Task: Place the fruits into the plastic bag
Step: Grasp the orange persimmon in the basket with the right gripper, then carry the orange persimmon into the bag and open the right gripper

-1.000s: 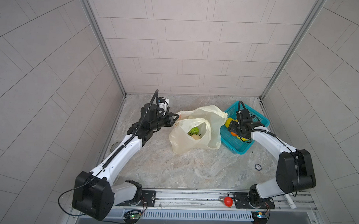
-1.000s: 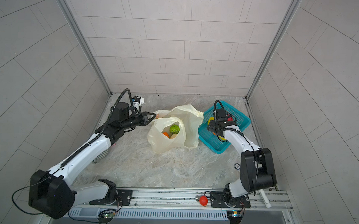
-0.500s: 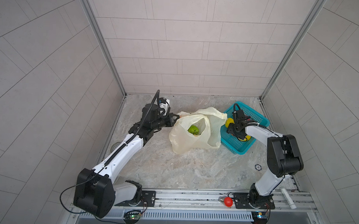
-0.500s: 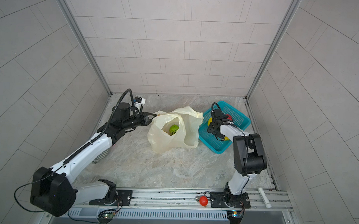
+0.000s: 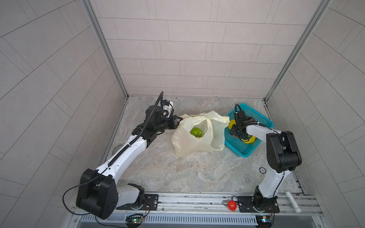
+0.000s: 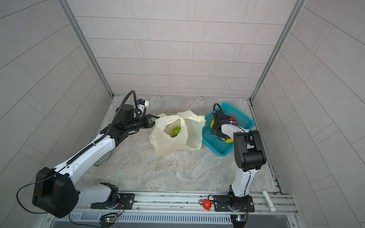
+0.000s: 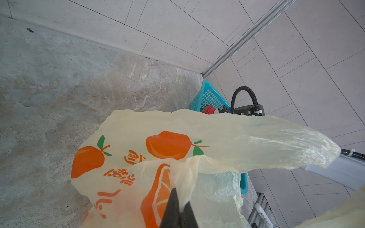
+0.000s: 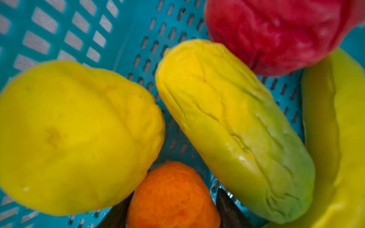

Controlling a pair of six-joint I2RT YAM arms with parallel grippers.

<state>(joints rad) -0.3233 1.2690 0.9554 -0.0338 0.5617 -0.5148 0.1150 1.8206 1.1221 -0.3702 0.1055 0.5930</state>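
L side: left gripper point(image 5: 179, 119) was noted clamped tight on the far-left rim of the plastic bag point(image 5: 197, 144). In the L wrist view thin film was seen pinched between the dark fingers point(image 7: 173, 205).

Ctr: the bag was found on the table point(image 5: 175, 170), its mouth spread open, in both top views. Orange fruit prints and orange writing were seen on its side. One bumpy green ball point(image 5: 196, 132) was seen inside; other contents could not be made out. A loose flap was draped rt, touching the teal basket point(image 5: 258, 119).

Rt side: right gripper point(image 8: 173, 214) was lowered into the basket, near its left wall. Its jaws were seen apart, one each side of an orange fruit point(image 8: 171, 193); whether it was actually gripped could not be told.

Also logged in the basket, just beside the orange fruit:
- yellow lemon-like fruit point(image 8: 75, 134)
- yellow-green oblong fruit point(image 8: 233, 128)
- bumpy red fruit point(image 8: 272, 33)
- banana point(image 8: 339, 138)

Near edge: a red bulb point(image 5: 231, 205) was seen on the rail, well apart from the basket.
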